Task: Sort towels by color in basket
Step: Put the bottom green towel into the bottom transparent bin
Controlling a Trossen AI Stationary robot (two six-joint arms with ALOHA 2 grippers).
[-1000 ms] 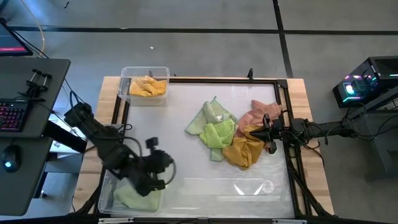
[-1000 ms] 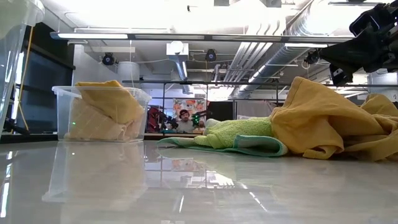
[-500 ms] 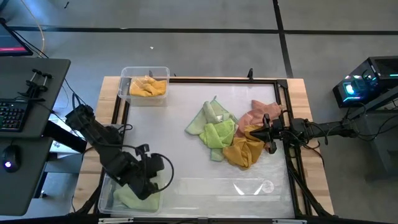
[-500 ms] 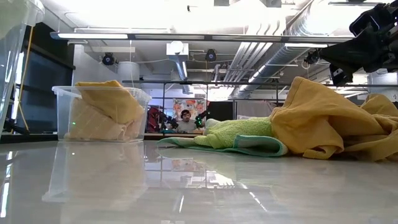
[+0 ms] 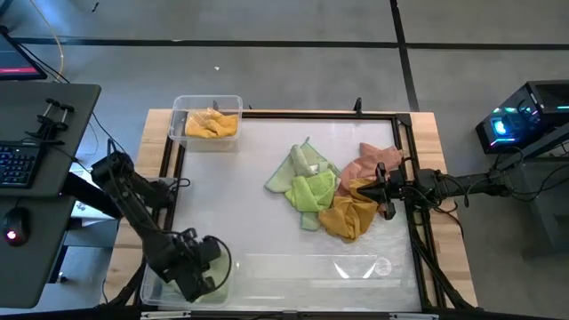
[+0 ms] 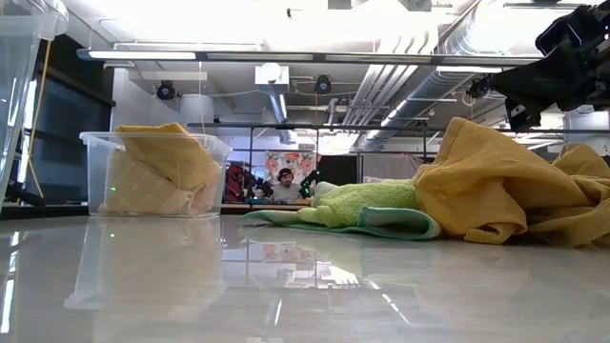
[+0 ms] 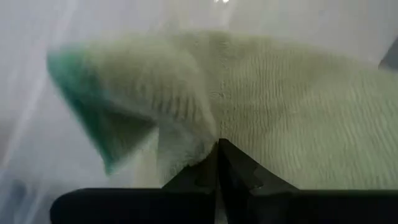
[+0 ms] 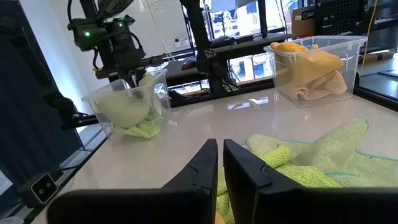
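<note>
My left gripper points down into the clear bin at the table's near left corner, shut on a pale green towel hanging into that bin. At the table's right edge my right gripper stands level and shut, holding nothing, just above a loose pile of towels: pale green, lime green, mustard yellow and salmon pink. A second clear bin at the far left holds yellow towels. My left gripper comes from above with its shut fingertips holding the top of the pale green towel, beside a raised fold with a darker green edge. The towel hangs from the fingers down into the bin. A fold of it is pinched between the fingers.
The white tabletop lies bare between the pile and the left bins. A black frame runs round the table. A desk with keyboard and mouse stands left of the table. A person shows far behind in the low view.
My left gripper has gone down and toward the table's near left corner, into the near-left bin, rolling about its own line as it sank. It has stayed shut. The green towel in the bin is now mostly covered by it.
</note>
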